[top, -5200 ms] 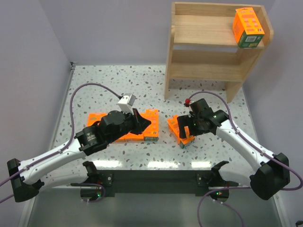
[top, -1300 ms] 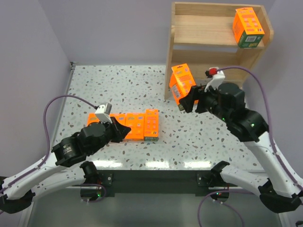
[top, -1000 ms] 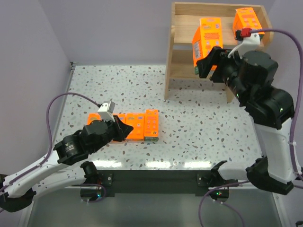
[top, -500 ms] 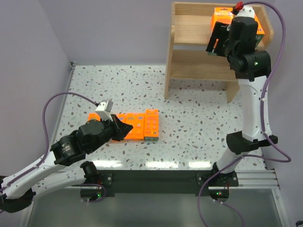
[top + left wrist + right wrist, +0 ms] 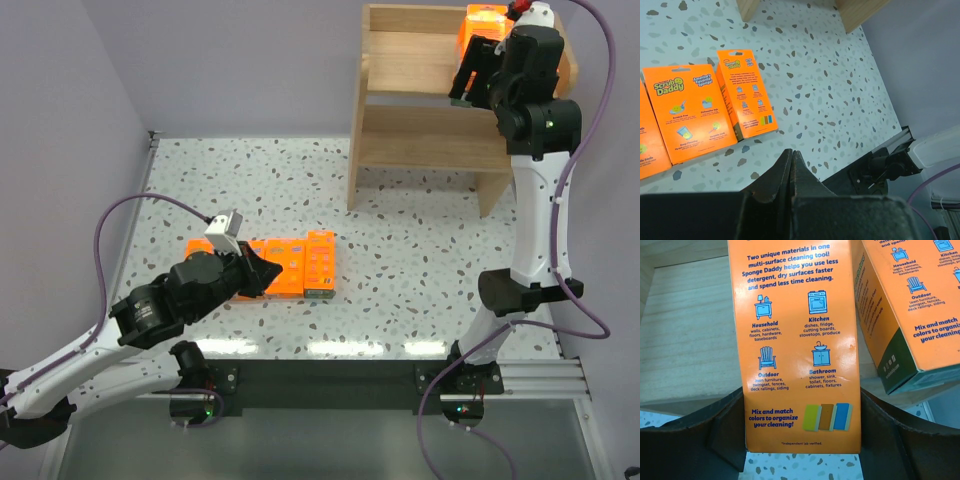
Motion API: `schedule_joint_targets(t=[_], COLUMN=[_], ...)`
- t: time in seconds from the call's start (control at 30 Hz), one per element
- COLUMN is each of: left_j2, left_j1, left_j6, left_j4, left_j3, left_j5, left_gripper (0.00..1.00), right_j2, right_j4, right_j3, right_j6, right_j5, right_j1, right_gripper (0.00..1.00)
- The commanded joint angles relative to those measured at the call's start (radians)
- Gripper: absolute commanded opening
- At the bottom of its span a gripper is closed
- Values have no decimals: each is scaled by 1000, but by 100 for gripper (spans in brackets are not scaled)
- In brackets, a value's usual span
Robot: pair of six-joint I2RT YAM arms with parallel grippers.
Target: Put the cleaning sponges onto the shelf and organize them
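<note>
Right wrist: sponge pack (image 5: 800, 340) sits clamped inside right gripper (image 5: 805, 412).

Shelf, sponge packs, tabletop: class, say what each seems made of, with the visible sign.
Shelf: unpainted light wood, matte; grain lines show. Sponge packs: probably printed card, smooth; crisp folded edges. Tabletop: speckled terrazzo-look surface with a slight sheen; stone or laminate, cannot tell.
</note>
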Motion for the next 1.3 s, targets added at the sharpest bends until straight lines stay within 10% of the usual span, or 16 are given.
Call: schedule_joint_targets(t=[0.0, 0.53, 0.97, 1.27], left_j2=[3, 26, 35, 68], left_j1=[2, 3, 3, 3], left_j6=[25, 25, 15, 16], left_j4=[64, 62, 73, 53], left_j3=[26, 32, 46, 66], left_j5=[-5, -10, -22, -53], left_gripper=[0, 0, 0, 0], right_j2=[38, 96, -17, -434], right_j4=[53, 178, 390, 376], right_j3=[45, 96, -11, -351], right_j6=[-17, -9, 10, 50], right_j5=[-54, 13, -33, -111], right_j1=[-30, -56, -56, -53], right_gripper=[31, 96, 98, 97])
